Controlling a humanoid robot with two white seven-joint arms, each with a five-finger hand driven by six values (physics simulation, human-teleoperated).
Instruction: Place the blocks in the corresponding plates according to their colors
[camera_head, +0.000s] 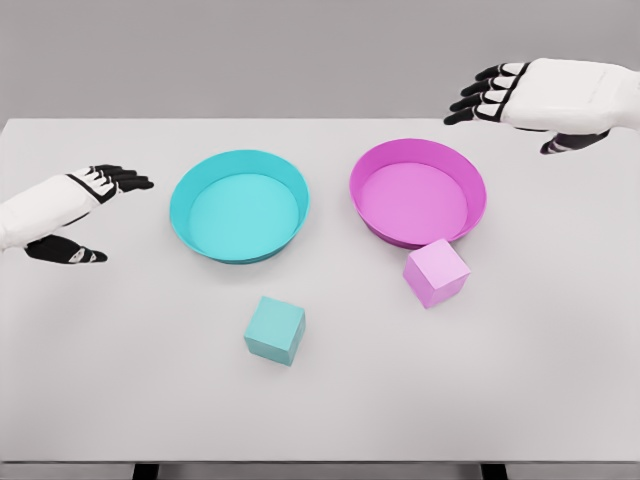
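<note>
My left hand (75, 210) shows only from the wrist on; the arm behind it runs off the picture's left edge. My right hand (535, 98) is likewise cut at the right edge. The pink block (436, 272) hides a bit of the pink plate's (417, 156) near rim. The table (320, 400) runs past both side edges.

Two robot hands w/ smooth white shells, no cables, screws or markings visible. Left hand (72, 212): white forearm and palm casing, five fingers black at the tips w/ white segments nearer the knuckles; thumb mostly black. Right hand (535, 97): broad, boxy white back, rounded edges; fingers (487, 98) banded black and white, black tips; dark thumb below.
</note>
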